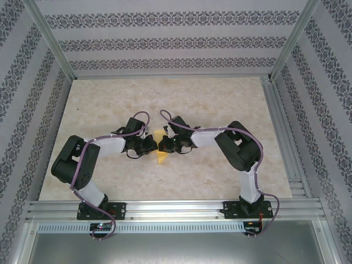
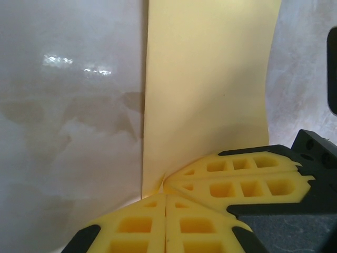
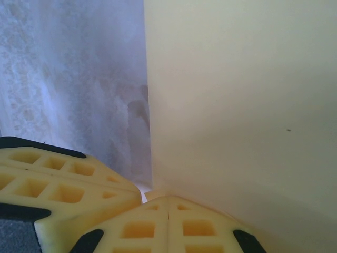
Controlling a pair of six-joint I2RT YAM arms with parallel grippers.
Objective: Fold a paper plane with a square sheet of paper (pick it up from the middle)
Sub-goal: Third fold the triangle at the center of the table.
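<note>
The yellow sheet of paper (image 1: 162, 158) is folded and held up off the table between the two arms at mid-table. My left gripper (image 1: 152, 146) meets it from the left and my right gripper (image 1: 165, 145) from the right, tip to tip. In the left wrist view the left gripper (image 2: 166, 196) is shut, with the paper (image 2: 205, 95) rising from its tips and slightly crumpled there. The right gripper's fingers (image 2: 237, 176) press in from the right. In the right wrist view the right gripper (image 3: 168, 199) is shut on the paper's (image 3: 237, 105) lower edge, beside the left gripper's fingers (image 3: 63, 184).
The table (image 1: 110, 104) is pale marble-patterned, with aluminium rails at its right side (image 1: 286, 143) and along its near edge (image 1: 176, 209). Patterned walls enclose it on three sides. Both arms' elbows stick outward to the left and right.
</note>
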